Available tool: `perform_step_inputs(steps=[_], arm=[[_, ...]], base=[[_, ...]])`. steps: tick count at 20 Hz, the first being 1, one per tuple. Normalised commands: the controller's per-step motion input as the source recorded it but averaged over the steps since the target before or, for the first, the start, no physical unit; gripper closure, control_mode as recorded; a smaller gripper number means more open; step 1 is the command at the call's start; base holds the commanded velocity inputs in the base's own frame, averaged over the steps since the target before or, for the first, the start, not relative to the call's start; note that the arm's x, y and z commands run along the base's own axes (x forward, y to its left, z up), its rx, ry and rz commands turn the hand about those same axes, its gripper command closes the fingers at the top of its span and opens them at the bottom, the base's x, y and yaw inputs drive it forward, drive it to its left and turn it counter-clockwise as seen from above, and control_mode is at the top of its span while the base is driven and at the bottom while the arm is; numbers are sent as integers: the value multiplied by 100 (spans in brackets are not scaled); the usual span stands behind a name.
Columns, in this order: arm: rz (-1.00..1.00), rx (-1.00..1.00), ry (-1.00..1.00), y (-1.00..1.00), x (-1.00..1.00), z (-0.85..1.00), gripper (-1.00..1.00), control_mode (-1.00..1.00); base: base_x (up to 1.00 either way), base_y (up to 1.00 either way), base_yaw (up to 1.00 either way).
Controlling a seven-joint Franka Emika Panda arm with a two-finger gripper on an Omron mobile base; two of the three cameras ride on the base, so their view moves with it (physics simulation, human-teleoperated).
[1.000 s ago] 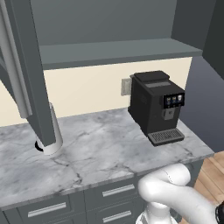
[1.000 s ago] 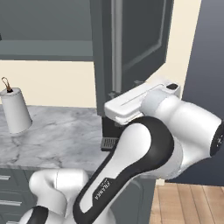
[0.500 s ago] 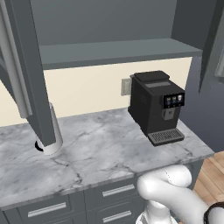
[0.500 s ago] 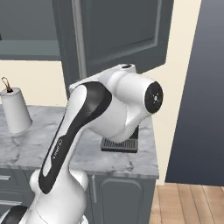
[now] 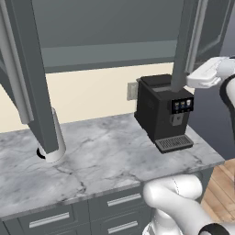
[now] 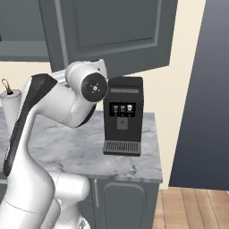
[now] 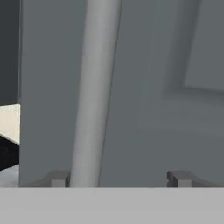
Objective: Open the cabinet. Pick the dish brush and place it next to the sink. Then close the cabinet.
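The cabinet [image 5: 105, 55] stands with both doors swung out and its grey shelf bare where I can see it. Its right door [image 5: 183, 46] is edge-on in the left base view, with my white wrist [image 5: 204, 75] against it. In the hand view my gripper [image 7: 119, 178] is open, right up against that door [image 7: 157, 109]. The silver bar handle [image 7: 94, 87] runs between the fingertips [image 7: 59, 178], close to the left one. The right base view shows the same door [image 6: 116, 36] face-on above my elbow. The dish brush and the sink are out of view.
A black coffee machine [image 5: 165, 112] stands on the marble counter [image 5: 101, 156] under the right door. A white paper-towel roll [image 5: 53, 142] stands behind the left door [image 5: 32, 92]. Drawers with horizontal handles [image 5: 121, 199] run below the counter. A tall dark panel [image 6: 205, 89] rises to the right.
The right door has swung from the far right edge of the left base view towards its middle. The arm has swung with it, from reaching right to reaching further left.
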Motion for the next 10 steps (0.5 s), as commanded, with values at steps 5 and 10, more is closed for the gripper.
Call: perform_step_inputs(steps=[5, 10], arm=[[-10, 0, 0, 45, 72, 0, -100, -100], [-2, 2, 0, 26, 92, 0, -100, -100]], base=[[0, 0, 0], [0, 0, 0]])
